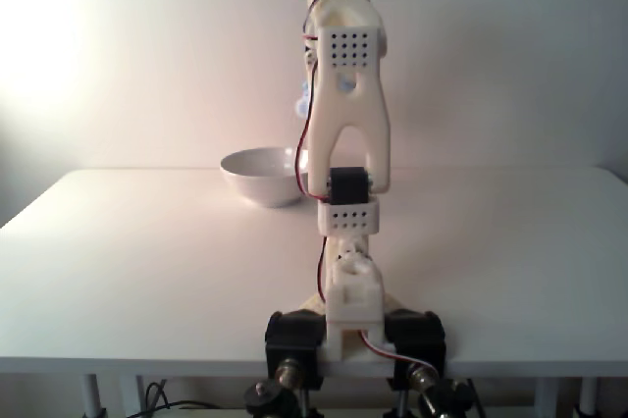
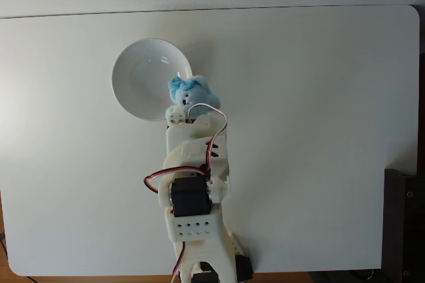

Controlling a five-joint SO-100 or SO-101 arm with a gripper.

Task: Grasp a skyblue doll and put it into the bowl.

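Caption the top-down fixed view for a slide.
Gripper carries the doll over the near rim of the empty bowl on a white table.

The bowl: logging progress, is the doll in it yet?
Not yet: the bowl is empty; the doll sits over its rim at the gripper.

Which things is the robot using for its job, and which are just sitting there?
For the job: skyblue doll held by the gripper over the bowl's edge.
Just there: white table, dark box at the right edge.
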